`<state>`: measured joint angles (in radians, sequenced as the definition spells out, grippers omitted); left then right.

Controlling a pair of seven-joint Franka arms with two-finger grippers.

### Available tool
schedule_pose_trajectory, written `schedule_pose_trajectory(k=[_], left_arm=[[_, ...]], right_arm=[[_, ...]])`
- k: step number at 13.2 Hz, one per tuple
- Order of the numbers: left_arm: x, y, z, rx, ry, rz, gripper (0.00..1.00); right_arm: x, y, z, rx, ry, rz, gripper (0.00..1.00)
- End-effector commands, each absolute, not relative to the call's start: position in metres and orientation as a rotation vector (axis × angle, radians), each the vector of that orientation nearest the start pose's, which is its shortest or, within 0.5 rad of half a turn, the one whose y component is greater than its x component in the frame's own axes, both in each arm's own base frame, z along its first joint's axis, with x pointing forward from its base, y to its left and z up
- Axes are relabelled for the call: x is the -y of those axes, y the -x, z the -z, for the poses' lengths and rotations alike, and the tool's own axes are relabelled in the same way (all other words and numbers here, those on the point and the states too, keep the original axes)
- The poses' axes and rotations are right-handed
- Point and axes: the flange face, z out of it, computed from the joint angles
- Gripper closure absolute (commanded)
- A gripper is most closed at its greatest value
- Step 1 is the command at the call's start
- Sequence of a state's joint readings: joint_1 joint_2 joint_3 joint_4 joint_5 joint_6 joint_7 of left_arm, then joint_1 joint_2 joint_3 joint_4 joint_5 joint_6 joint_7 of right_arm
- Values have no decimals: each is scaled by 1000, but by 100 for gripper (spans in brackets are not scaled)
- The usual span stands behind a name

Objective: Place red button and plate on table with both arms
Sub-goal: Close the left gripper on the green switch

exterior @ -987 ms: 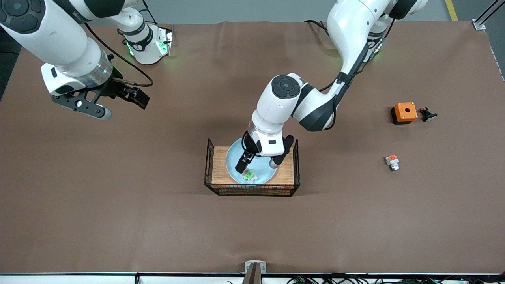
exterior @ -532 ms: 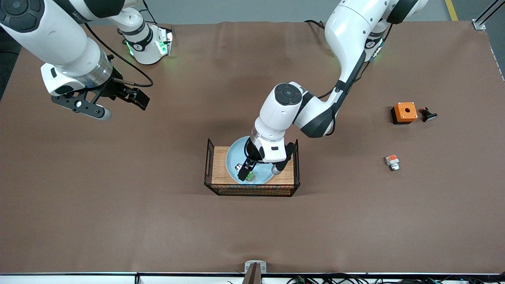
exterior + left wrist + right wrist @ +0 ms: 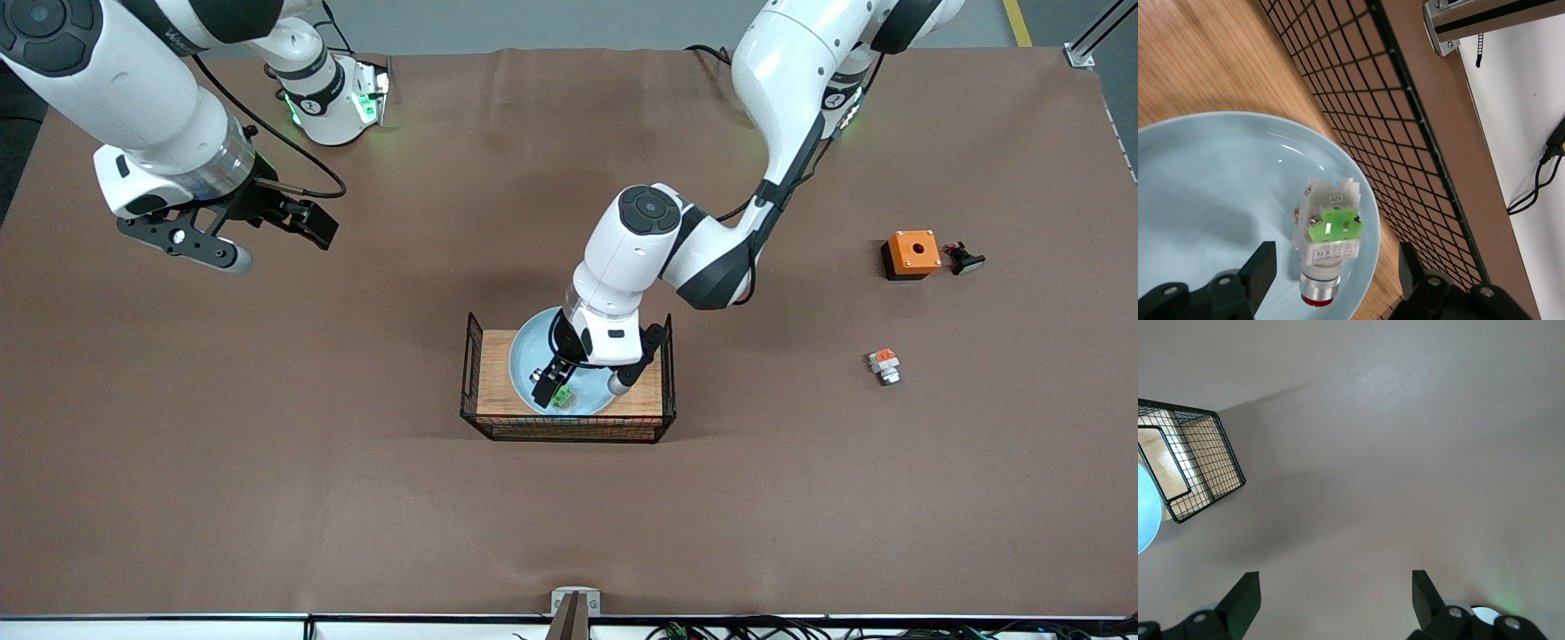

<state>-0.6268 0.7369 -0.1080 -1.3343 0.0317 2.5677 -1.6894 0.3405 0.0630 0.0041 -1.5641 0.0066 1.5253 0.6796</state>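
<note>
The pale blue plate [image 3: 524, 356] lies in the wire-sided wooden crate [image 3: 569, 430] at mid table. On the plate lies the red button [image 3: 561, 398], a white block with a green patch, a silvery collar and a red tip [image 3: 1331, 233]. My left gripper [image 3: 553, 388] is down inside the crate, open, with one finger on each side of the button and a gap on both sides [image 3: 1338, 273]. The plate's [image 3: 1205, 187] rim sits close to the crate's mesh [image 3: 1405, 133]. My right gripper [image 3: 271, 238] waits open above bare table toward the right arm's end [image 3: 1335, 600].
Toward the left arm's end lie an orange box [image 3: 911, 253], a black-stemmed button [image 3: 965, 259] beside it, and a white piece with an orange-red patch [image 3: 884, 364] nearer the front camera. The right wrist view shows the crate [image 3: 1198, 467] and plate edge [image 3: 1143, 513].
My left gripper has shifted a little toward the front camera and settled astride the button, its fingers drawing a little closer together. The right arm has stayed still.
</note>
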Motion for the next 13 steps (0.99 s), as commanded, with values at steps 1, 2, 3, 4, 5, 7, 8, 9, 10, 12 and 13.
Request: schedule_pose_trajectory(k=[1, 2, 3, 4, 5, 7, 8, 9, 10, 12, 13], left_arm=[[508, -594, -348, 1660, 3207, 307, 19], [508, -594, -346, 1639, 3214, 309, 19], [507, -595, -342, 1627, 3214, 309, 19], [507, -595, -342, 1619, 3217, 311, 20], [507, -595, -342, 1619, 3217, 311, 20], [508, -593, -339, 1613, 3215, 306, 21], [509, -592, -338, 1612, 3215, 302, 21], [509, -592, -336, 1609, 3213, 301, 22], [509, -592, -331, 1599, 3210, 303, 22], [509, -592, -329, 1582, 3210, 315, 26], [509, -592, -327, 1581, 3209, 314, 30]], right_arm=[[-194, -536, -590, -528, 3146, -128, 0], [-194, -536, -589, -529, 3147, -130, 0], [-194, -535, -589, -526, 3146, -134, 0], [-194, -535, -589, -526, 3146, -134, 0], [-194, -535, -589, -526, 3146, -134, 0], [-194, -535, -588, -526, 3147, -136, 0], [-194, -535, -588, -526, 3147, -136, 0], [-194, -535, -588, -526, 3147, -136, 0], [-193, -536, -589, -528, 3146, -134, 0], [-194, -535, -588, -524, 3147, -136, 0], [-193, -536, -588, -526, 3147, -136, 0]])
